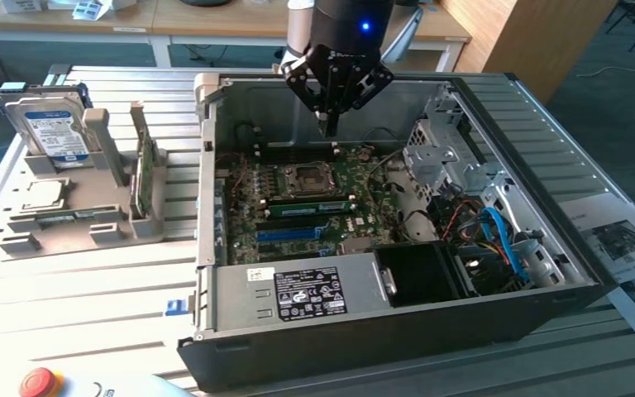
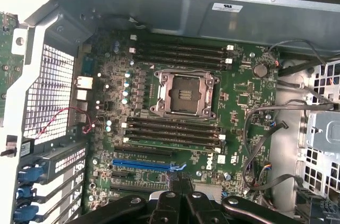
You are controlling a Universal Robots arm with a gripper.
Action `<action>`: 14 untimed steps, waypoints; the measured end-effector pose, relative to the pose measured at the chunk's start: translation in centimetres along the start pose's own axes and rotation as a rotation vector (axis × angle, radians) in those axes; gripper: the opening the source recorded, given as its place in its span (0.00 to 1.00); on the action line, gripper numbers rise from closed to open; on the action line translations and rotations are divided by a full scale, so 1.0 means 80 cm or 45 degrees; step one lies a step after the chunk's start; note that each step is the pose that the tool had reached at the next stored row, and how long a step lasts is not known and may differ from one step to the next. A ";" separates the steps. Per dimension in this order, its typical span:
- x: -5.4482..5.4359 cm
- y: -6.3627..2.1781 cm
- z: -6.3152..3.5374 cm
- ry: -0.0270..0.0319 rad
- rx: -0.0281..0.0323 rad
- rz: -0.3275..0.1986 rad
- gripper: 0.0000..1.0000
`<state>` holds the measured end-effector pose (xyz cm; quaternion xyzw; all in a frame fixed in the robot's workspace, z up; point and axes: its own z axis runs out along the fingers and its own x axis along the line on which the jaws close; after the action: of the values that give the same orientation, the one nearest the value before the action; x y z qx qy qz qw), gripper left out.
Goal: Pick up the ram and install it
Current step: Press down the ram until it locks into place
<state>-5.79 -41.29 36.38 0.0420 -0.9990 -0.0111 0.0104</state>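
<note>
The ram (image 1: 141,172), a thin green stick, stands on edge in the grey holder (image 1: 108,223) at the exterior view's left, outside the computer case (image 1: 406,331). My gripper (image 1: 330,129) hangs over the far part of the open case, above the motherboard (image 1: 295,198), and is shut with nothing in it. In the wrist view the shut gripper (image 2: 179,182) hovers over the motherboard (image 2: 241,99), near the blue slot (image 2: 143,164). The empty processor socket (image 2: 183,94) has dark memory slots (image 2: 175,128) on both sides. A green strip (image 1: 312,206) lies along the slots nearest the blue slot.
A silver hard drive (image 1: 59,132) and a small square processor chip (image 1: 44,194) share the holder. Inside the case are a drive cage (image 1: 450,157), blue cables (image 1: 505,240) and a power supply (image 1: 295,294). Papers (image 1: 627,244) lie at the exterior view's right. A red button (image 1: 40,382) sits near the front.
</note>
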 end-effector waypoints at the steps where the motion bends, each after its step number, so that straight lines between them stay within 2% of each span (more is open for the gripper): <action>1: 0.000 0.000 0.000 0.0000 -0.0001 0.000 0.11; 14: 0.000 0.000 0.000 -0.0001 -0.0003 0.010 0.11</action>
<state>-5.79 -41.29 36.38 0.0380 -0.9992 -0.0112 0.0104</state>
